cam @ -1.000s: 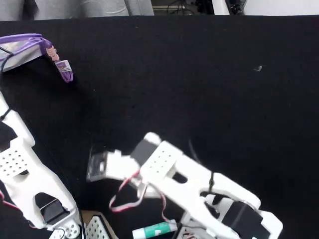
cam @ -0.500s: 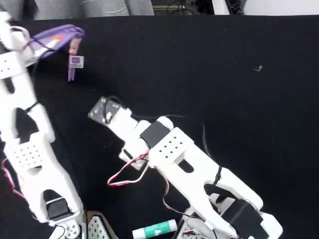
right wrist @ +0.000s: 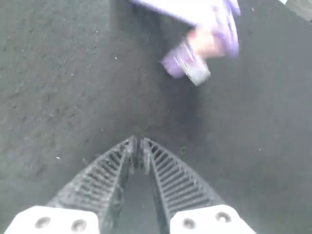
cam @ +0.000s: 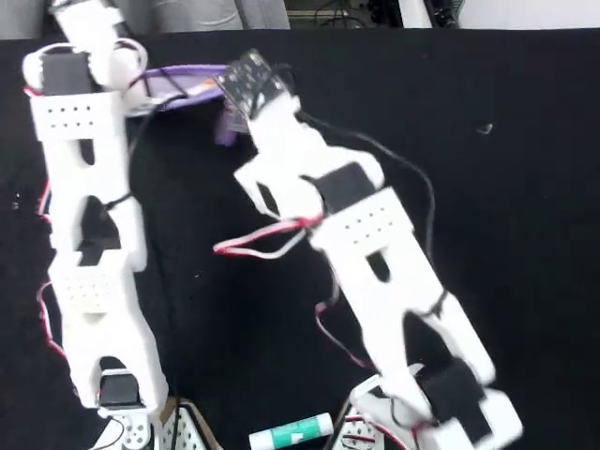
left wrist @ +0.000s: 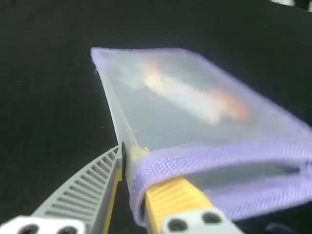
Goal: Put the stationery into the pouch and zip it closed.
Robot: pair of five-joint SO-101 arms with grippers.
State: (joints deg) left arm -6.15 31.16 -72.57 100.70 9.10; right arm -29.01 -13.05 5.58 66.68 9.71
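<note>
High view: purple pouch (cam: 183, 75) at 11 o'clock over the counter (cam: 506, 187); glue stick (cam: 291, 433) at 6 o'clock, outside it.
Left wrist view: left gripper (left wrist: 127, 158), fingers clenched on the pouch's woven edge; body likely soft, light, floppy.
Right wrist view: right gripper (right wrist: 137, 144), fingers clenched on nothing; zipper pull (right wrist: 187, 66) just ahead, small, loose, probable hold for zipping.

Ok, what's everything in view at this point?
pouch: one, clear with purple trim, far left of the table, held at one end
contents: count unclear, blurred orange, inside the pouch
tag: one, purple, hanging off the pouch's end
glue stick: one, green and white, near edge between the arm bases
table: one, black
left gripper: shut on the pouch's edge
right gripper: shut, empty, over the table short of the tag
</note>
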